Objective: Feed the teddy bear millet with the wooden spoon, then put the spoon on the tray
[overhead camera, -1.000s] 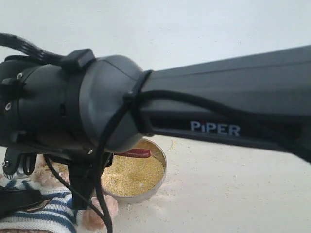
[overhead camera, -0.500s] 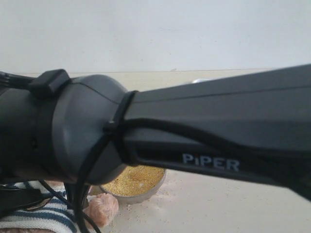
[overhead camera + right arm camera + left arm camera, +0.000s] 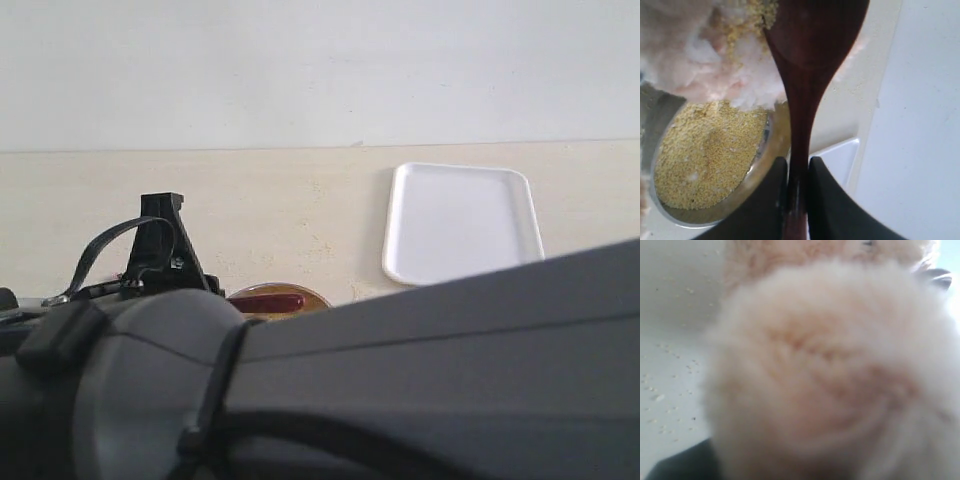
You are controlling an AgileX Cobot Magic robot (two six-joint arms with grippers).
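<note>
Right gripper (image 3: 796, 170) is clamped on the wooden spoon (image 3: 812, 45) handle, pressing its bowl into the teddy bear (image 3: 685, 55) fur, likely feeding; millet (image 3: 705, 155) sits in the steel bowl (image 3: 771, 150) below, tray (image 3: 460, 220) well apart; left gripper's grip can't be told, fur fills its camera.

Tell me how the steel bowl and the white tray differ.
The bowl is round, shiny metal; the tray is rectangular, flat and white. The bowl holds a heap of millet; the tray's visible part is bare. Both sit on the pale tabletop.
</note>
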